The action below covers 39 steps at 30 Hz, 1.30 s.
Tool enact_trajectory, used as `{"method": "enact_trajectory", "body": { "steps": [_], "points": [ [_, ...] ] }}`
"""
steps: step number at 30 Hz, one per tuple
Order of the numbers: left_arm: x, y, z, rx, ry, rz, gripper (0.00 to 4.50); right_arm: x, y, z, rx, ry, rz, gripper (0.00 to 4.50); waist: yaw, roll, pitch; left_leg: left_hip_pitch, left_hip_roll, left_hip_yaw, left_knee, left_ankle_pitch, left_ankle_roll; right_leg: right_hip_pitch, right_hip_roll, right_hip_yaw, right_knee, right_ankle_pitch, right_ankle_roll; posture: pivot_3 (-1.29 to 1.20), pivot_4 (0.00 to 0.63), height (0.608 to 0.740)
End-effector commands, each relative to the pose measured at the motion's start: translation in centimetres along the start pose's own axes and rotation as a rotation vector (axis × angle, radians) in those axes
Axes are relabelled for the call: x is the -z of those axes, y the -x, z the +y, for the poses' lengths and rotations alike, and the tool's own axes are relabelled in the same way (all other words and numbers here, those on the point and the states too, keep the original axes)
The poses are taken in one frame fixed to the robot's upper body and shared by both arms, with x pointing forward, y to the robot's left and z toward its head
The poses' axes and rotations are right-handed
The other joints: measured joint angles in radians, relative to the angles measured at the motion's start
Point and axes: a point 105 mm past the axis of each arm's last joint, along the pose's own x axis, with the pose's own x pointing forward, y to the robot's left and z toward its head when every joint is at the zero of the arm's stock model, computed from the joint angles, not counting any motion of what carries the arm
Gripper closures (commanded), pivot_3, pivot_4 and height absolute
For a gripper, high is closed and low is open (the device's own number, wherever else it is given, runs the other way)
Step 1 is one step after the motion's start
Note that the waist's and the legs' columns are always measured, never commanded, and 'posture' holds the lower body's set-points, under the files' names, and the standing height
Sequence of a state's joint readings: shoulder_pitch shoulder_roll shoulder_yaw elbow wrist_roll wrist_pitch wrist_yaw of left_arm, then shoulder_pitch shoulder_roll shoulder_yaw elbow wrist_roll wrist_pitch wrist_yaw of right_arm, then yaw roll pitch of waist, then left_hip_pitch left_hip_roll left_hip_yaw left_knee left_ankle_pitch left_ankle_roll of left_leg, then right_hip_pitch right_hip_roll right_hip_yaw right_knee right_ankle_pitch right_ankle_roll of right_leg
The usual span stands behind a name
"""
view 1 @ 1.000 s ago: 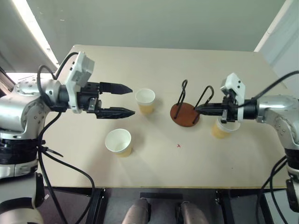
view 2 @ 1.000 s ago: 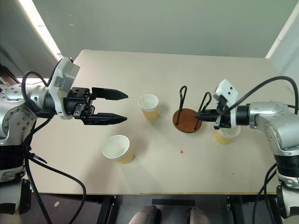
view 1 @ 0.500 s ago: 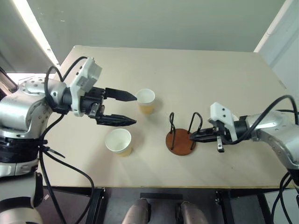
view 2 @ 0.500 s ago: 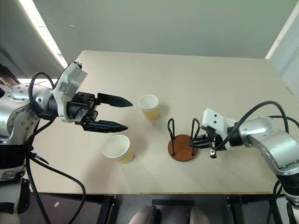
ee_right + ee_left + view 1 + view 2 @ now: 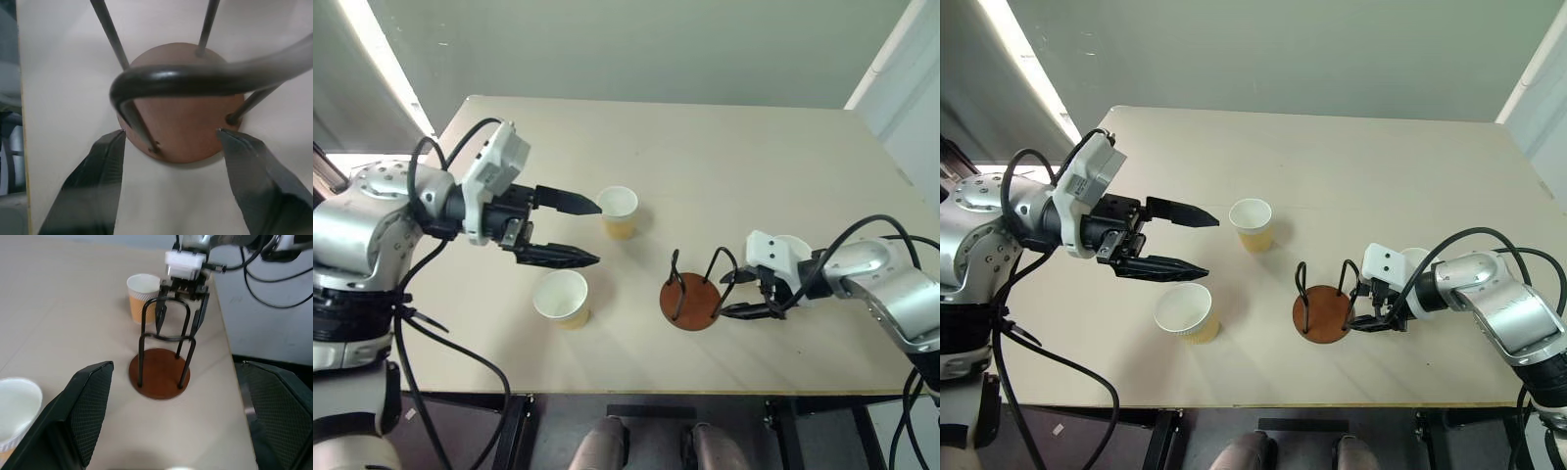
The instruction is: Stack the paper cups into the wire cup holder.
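Three paper cups sit on the surface (image 5: 724,147), all upright. I see my right hand (image 5: 1356,306) low at the wire cup holder (image 5: 1322,311), its two fingers spread apart, one to either side of the nearer wire loop; the right wrist view shows the fingertips (image 5: 105,161) flanking the edge of the reddish-brown disc, and I cannot tell whether they touch it. Nothing is gripped there. The holder stands upright on its base with no cup in it. One cup (image 5: 1417,264) lies just behind my right hand, partly hidden by the wrist. My left hand (image 5: 585,231) hangs above the surface, wide open and holding nothing, fingers pointing across toward the holder. The second cup (image 5: 619,211) stands just past its upper fingertip, close but apart as far as I can see. The third cup (image 5: 562,298) sits just below its lower finger, nearer my side of the surface.
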<state>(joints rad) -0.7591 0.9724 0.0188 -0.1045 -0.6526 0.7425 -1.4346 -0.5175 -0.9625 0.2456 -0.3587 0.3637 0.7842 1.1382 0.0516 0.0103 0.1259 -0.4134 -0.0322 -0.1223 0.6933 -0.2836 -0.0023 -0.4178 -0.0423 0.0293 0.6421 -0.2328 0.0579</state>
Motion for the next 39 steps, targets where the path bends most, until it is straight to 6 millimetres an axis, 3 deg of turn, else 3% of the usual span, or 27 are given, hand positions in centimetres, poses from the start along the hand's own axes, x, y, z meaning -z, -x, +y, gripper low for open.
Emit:
{"method": "enact_trajectory", "body": {
  "steps": [1, 10, 16, 19, 22, 26, 31, 39],
  "points": [
    [-0.1, 0.4, -0.6, -0.014, -0.05, 0.033, 0.0, -0.9, 2.3, 0.2, 0.044, 0.017, -0.042, 1.61, 0.003, 0.0, 0.0, 0.0, 0.0, 0.0, 0.0, 0.0, 0.0, 0.0, 0.0, 0.0, -0.001, 0.0, 0.0, 0.0, 0.15, 0.74],
    [0.7, 0.7, -1.7, -0.03, -0.044, 0.064, 0.0, -2.6, 6.9, 1.4, 0.057, -0.018, -0.155, 1.61, 0.002, -0.001, 0.0, 0.0, 0.0, 0.001, -0.001, 0.0, 0.0, 0.0, 0.0, 0.0, -0.001, 0.0, 0.0, 0.0, 0.15, 0.74],
    [0.6, 0.2, -2.2, -0.012, -0.075, 0.08, 0.0, -6.7, 9.5, -0.2, 0.172, 0.008, -0.414, 1.61, -0.001, 0.0, 0.0, 0.001, 0.0, 0.001, -0.001, 0.0, 0.0, 0.0, 0.0, 0.001, 0.0, 0.0, 0.0, 0.0, 0.15, 0.74],
    [1.6, 0.0, -2.4, 0.0, -0.126, 0.168, 0.0, -8.7, 10.0, 0.1, 0.148, 0.062, -0.52, 1.61, -0.004, 0.0, 0.0, 0.002, 0.0, 0.001, -0.002, 0.0, 0.0, 0.0, 0.0, 0.001, 0.0, 0.0, -0.001, 0.0, 0.15, 0.74],
    [2.0, 0.0, -2.5, 0.006, -0.171, 0.217, 0.0, -8.3, 9.4, 0.5, 0.123, 0.091, -0.484, 1.61, 0.0, -0.001, 0.0, 0.002, 0.0, 0.0, -0.002, 0.0, 0.0, 0.001, 0.0, 0.0, 0.0, -0.001, -0.001, 0.0, 0.15, 0.74],
    [2.5, -0.1, -2.5, 0.003, -0.218, 0.267, 0.0, -6.2, 8.6, 0.6, 0.068, 0.052, -0.355, 1.61, 0.0, -0.001, 0.0, 0.002, 0.0, 0.0, -0.002, 0.0, 0.0, 0.001, 0.0, 0.0, -0.001, -0.001, -0.001, 0.0, 0.15, 0.74],
    [2.8, -0.2, -2.7, -0.001, -0.27, 0.328, 0.0, -5.8, 8.5, 1.0, 0.04, 0.108, -0.298, 0.04, -0.005, -0.001, 0.0, 0.002, 0.0, 0.0, -0.003, 0.0, -0.001, 0.001, 0.0, 0.001, 0.0, -0.001, -0.001, 0.0, 0.15, 0.74],
    [5.6, 1.3, -3.1, 0.019, -0.357, 0.62, 0.0, -6.7, 9.4, 2.0, -0.042, 0.089, -0.331, 0.04, -0.006, -0.001, 0.0, 0.003, 0.0, 0.0, -0.005, 0.0, -0.001, 0.0, 0.0, 0.001, 0.0, -0.001, -0.002, 0.0, 0.15, 0.74]
  ]
}}
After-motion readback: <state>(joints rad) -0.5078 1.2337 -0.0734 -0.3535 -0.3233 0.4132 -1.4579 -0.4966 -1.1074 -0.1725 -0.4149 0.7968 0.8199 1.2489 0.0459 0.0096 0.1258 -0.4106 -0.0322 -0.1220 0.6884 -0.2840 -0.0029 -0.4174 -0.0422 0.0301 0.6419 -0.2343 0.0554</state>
